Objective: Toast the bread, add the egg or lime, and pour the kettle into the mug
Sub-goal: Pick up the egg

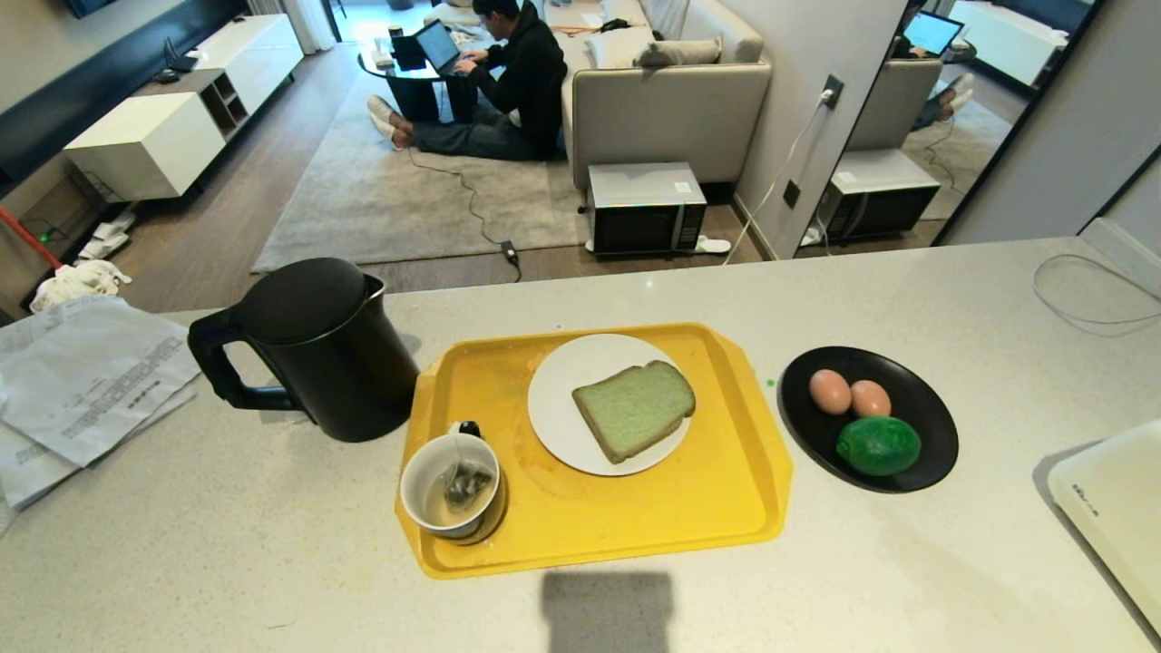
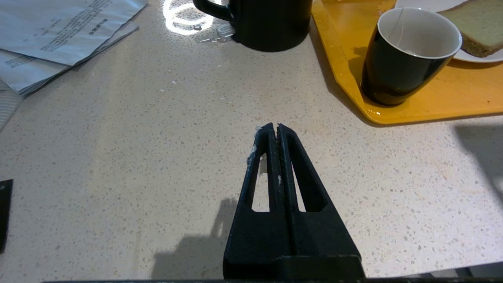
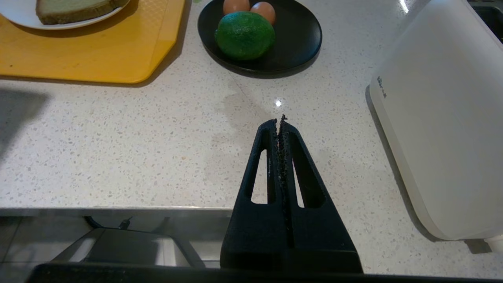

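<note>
Bread (image 1: 634, 409) is lying flat on a white plate (image 1: 567, 419) in the middle of the yellow tray (image 1: 717, 508), which is sitting at the centre of the counter (image 1: 272, 544). Nothing looks begun yet, so I judge the toasting to be the step in hand. The slice's long axis is running from the tray's near-left side toward its far-right side.

Both grippers are hanging low over the counter's near edge, with the jaws pressed together and holding nothing. The left gripper (image 2: 274, 126) is pointing at bare counter, with the mug (image 2: 406, 55) on the tray's near-left corner ahead of it and the kettle (image 2: 271, 23) beyond, just beside the tray's left edge. The right gripper (image 3: 279, 121) is pointing toward the black plate (image 3: 302, 43) near the tray's right edge, where the lime (image 3: 244, 34) is lying in front of two eggs (image 3: 263, 11). A white appliance (image 3: 440, 118) is standing at the counter's right edge, close beside this gripper. The bread seems about equally far from both grippers, but the right one also has the white appliance next to it, so it looks better placed, if that is the toaster.

Only the head view is showing the tea bag (image 1: 465, 485) inside the mug, and neither arm. The wrist views alone are showing the jaws.
</note>
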Motion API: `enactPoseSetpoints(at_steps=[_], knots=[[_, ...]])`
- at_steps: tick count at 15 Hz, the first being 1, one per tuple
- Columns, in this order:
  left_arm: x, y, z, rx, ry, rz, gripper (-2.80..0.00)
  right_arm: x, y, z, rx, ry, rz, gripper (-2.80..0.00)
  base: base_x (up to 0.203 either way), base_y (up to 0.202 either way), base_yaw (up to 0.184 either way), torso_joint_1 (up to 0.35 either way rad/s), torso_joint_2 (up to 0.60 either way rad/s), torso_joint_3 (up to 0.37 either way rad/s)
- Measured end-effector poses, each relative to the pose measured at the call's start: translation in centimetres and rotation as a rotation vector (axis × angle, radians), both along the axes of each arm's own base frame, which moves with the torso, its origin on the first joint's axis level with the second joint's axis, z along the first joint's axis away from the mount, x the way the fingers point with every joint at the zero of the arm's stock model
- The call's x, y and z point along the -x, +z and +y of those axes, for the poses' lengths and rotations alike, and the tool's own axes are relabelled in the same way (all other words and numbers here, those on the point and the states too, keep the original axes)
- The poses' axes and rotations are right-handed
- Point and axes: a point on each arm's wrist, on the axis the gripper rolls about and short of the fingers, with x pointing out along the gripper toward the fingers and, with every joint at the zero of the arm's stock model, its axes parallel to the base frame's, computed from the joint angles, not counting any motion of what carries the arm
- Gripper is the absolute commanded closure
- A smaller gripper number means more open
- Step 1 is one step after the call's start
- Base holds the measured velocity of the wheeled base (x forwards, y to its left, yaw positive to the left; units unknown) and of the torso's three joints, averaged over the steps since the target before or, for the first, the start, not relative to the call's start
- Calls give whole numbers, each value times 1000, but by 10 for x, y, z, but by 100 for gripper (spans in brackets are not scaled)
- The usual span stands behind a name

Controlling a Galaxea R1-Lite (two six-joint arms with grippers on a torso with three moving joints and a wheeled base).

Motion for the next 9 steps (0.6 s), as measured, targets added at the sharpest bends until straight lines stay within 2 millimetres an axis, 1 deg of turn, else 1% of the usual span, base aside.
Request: enactPoseSetpoints(at_steps=[7,9], knots=[[0,0,0,1,0,0,0,0,0,0,0,0,0,0,0,0,0,-153,299,332],[0,0,0,0,0,0,0,0,0,0,1,0,0,0,0,0,0,-161,301,213]])
